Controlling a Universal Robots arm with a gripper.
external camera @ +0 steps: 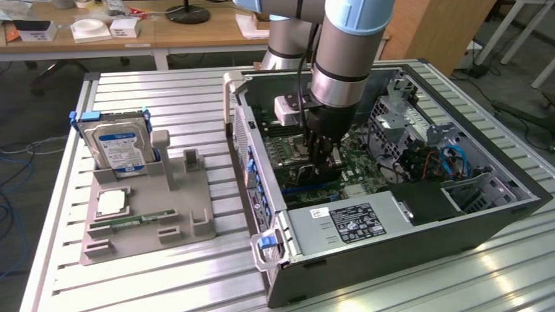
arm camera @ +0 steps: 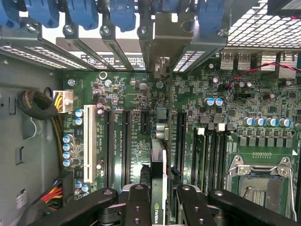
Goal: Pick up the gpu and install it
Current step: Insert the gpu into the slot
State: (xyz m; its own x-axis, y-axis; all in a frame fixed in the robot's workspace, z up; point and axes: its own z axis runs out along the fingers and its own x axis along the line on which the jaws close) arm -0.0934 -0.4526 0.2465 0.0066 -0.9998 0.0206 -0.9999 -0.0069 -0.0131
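The arm reaches down into the open case [external camera: 485, 214], its gripper [external camera: 319, 162] low over the motherboard [external camera: 290, 153]. In the wrist view the gripper [arm camera: 160, 200] is clamped on the gpu [arm camera: 159, 174], which stands edge-on between the fingers [arm camera: 136, 207], a thin dark card with a green logo near the bottom edge of its visible face. The card hangs above the motherboard [arm camera: 211, 122], lined up along the long black slots [arm camera: 126, 141] and just beside the one with the white slot [arm camera: 87, 136] further off (whether its lower edge touches a slot I cannot tell). The blue bracket clips [arm camera: 80, 12] sit along the case's rear wall beyond it.

In the exterior view, on the slatted table [external camera: 156, 91] to the exterior view's left of the case, a grey holder [external camera: 173, 208] carries a hard drive [external camera: 117, 144] standing upright, a cpu [external camera: 111, 203] lying flat and a small green memory stick [external camera: 130, 223]
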